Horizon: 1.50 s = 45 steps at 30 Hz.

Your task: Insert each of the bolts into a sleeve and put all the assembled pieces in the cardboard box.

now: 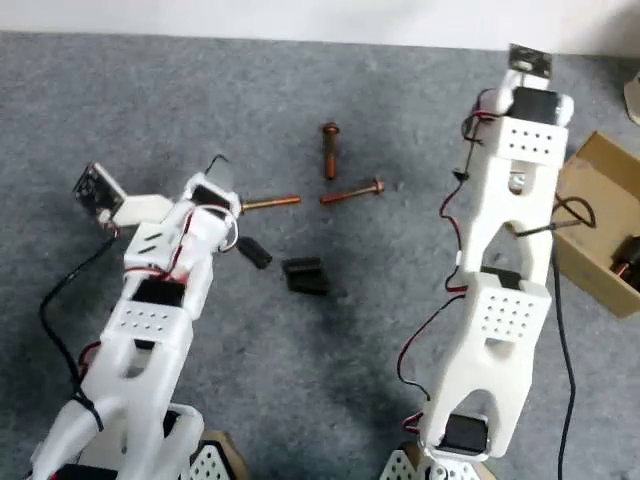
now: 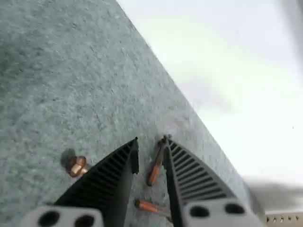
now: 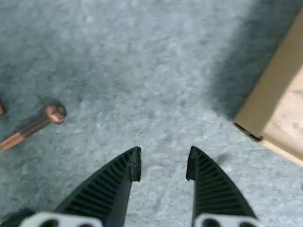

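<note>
Three copper bolts lie on the grey carpet: one pointing away from the arms (image 1: 329, 150), one slanted (image 1: 352, 192), and one (image 1: 270, 202) whose end reaches my left arm's wrist. Three black sleeves (image 1: 253, 251) (image 1: 305, 275) lie just in front of them. My left gripper (image 2: 150, 141) is partly shut, well above the carpet, with a bolt shaft (image 2: 151, 207) lying across between its fingers and another bolt (image 2: 155, 165) beyond. My right gripper (image 3: 163, 165) is open over bare carpet, between a bolt (image 3: 33, 125) and the cardboard box (image 3: 279, 94).
The cardboard box (image 1: 592, 210) stands at the right edge of the table with a dark piece (image 1: 628, 255) inside. The carpet ends at a white surface (image 2: 246, 85) at the back. Wires run along both arms.
</note>
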### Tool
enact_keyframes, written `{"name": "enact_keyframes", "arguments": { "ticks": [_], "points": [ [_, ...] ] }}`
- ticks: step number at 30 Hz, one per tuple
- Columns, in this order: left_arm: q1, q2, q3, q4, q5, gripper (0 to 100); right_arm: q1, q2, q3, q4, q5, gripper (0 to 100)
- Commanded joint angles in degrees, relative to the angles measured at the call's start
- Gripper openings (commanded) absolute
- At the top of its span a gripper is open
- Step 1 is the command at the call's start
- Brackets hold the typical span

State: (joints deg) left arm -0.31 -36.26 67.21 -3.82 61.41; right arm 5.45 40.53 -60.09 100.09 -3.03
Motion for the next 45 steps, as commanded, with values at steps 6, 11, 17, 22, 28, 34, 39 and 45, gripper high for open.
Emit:
{"name": "enact_keyframes", "arguments": {
  "ticks": [6, 11, 17, 22, 28, 34, 39, 45],
  "points": [
    [-1.54, -0.57, 4.09, -14.24, 1.05, 10, -6.81, -5.49, -0.13, 0.84, -0.62, 15.2],
    [-2.77, -0.57, 10.77, -19.16, 0.79, 9, -7.52, -5.41, -0.04, 0.84, -0.35, 15.2],
    [-2.77, -0.57, 15.52, -20.75, 0.79, 9, -6.11, -5.41, 3.30, 0.48, -0.62, 15.2],
    [-2.51, -0.57, 17.01, -20.92, 1.05, 9, -6.64, -5.41, 4.53, -2.24, -5.54, 15.2],
    [-1.10, -0.40, 15.08, -12.40, 1.14, 9, -8.13, -5.67, 4.26, -2.51, -6.07, 15.2],
    [-1.36, -0.48, 4.88, 9.93, 9.49, 9, -7.43, -5.93, 4.00, 0.48, -7.74, 15.2],
    [-1.10, -0.48, -3.65, 21.89, 15.47, 10, -5.58, -5.41, 4.44, 0.13, -7.91, 15.2],
    [0.04, -0.04, -7.34, 22.68, 19.69, 10, -5.76, -5.32, 4.53, -1.36, -7.91, 15.2]
  ]
}}
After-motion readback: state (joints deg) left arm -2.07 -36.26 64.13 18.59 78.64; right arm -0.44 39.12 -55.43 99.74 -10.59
